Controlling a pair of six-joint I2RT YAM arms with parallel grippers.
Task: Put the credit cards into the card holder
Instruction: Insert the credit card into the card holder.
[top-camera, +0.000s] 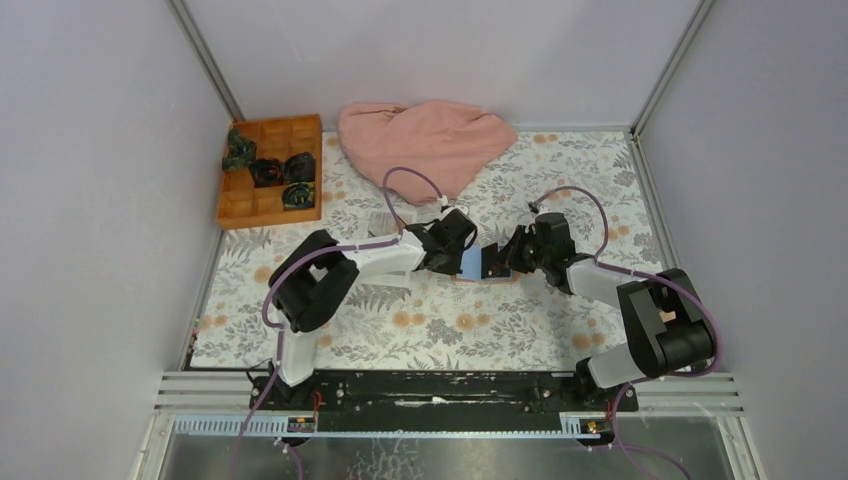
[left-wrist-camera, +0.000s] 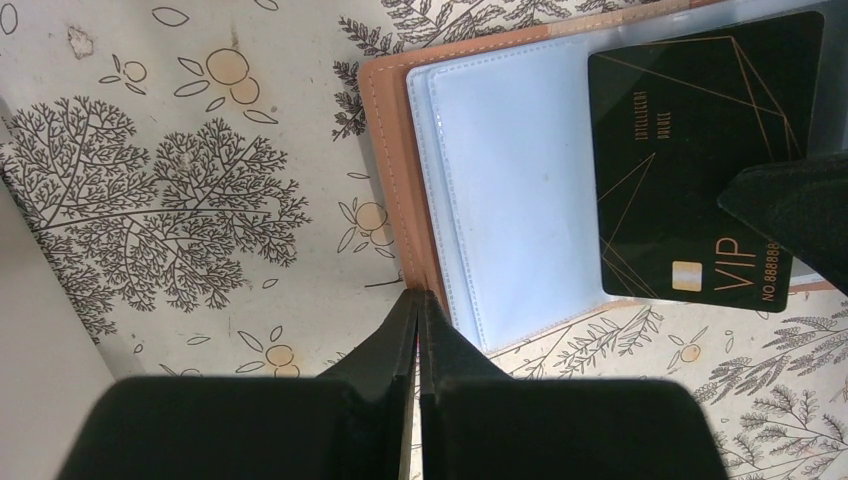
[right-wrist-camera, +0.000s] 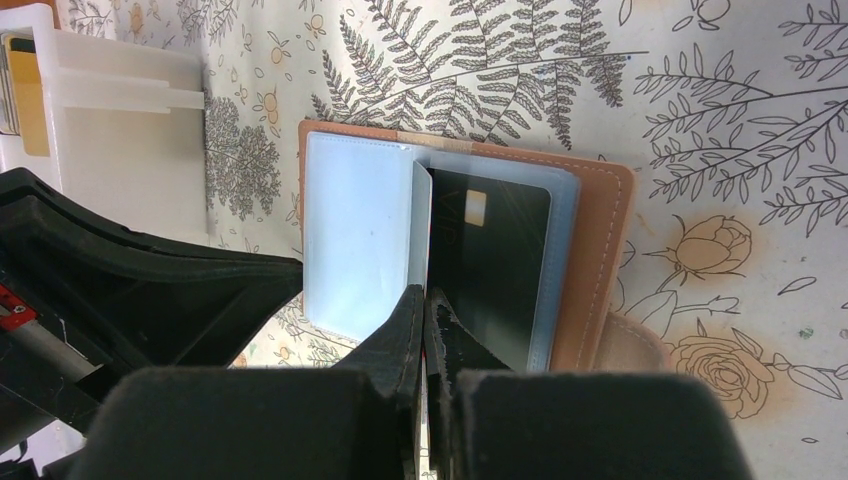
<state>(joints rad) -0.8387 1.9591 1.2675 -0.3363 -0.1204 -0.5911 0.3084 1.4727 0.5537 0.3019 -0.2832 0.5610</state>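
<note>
The reddish-brown card holder (top-camera: 480, 264) lies open on the floral table, clear sleeves up. Its cover (left-wrist-camera: 385, 150) (right-wrist-camera: 602, 250) frames a black credit card (left-wrist-camera: 690, 150) (right-wrist-camera: 500, 250) with gold lines, standing on edge over the sleeves. My left gripper (top-camera: 465, 258) (left-wrist-camera: 420, 295) is shut, tips down on the cover's edge with nothing between them. My right gripper (top-camera: 503, 262) (right-wrist-camera: 425, 292) is shut at the middle of the card's raised edge. The black card stands on edge and runs into its tips; I cannot tell whether it is pinched. One right finger (left-wrist-camera: 790, 210) overlaps the card.
A white tray (right-wrist-camera: 120, 130) with card edges (right-wrist-camera: 22, 95) showing stands just beyond the left gripper. An orange wooden compartment box (top-camera: 270, 170) with dark items sits at the back left. A pink cloth (top-camera: 425, 140) lies at the back centre. Walls close in on both sides.
</note>
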